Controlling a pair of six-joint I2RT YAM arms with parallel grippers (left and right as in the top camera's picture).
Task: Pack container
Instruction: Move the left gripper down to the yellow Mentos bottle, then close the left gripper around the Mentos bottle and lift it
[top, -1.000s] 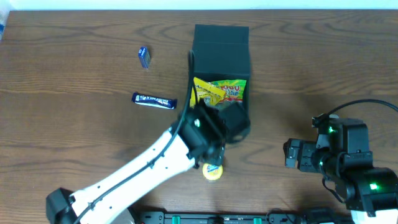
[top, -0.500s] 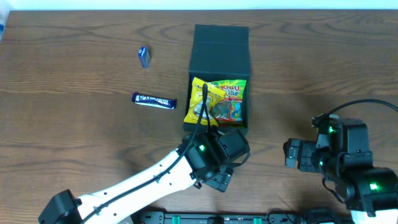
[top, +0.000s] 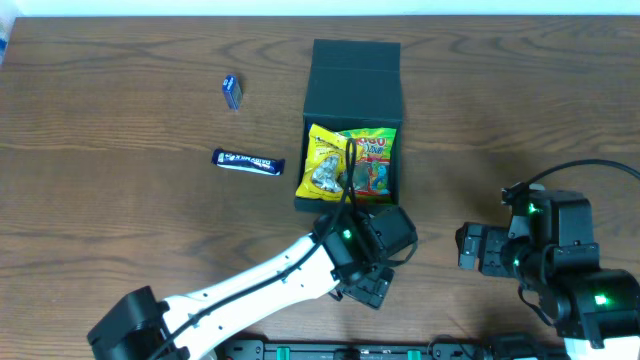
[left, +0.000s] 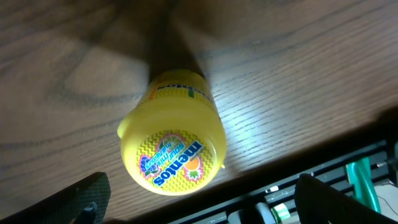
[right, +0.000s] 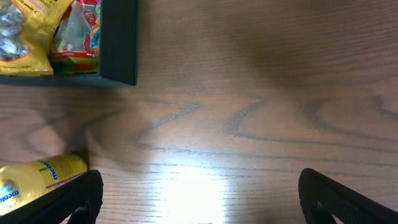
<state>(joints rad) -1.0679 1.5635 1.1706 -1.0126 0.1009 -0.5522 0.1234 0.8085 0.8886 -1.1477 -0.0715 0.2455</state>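
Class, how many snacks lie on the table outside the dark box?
3: a small blue packet left of the box, a dark blue bar nearer its front-left corner, a yellow Mentos bottle under the left pincer. The left arm may hide more.

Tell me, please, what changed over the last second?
The left tool pulled back from the container toward the near edge of the table and now hangs open over the yellow bottle. The right tool, container, blue bar and small blue pack stayed put.
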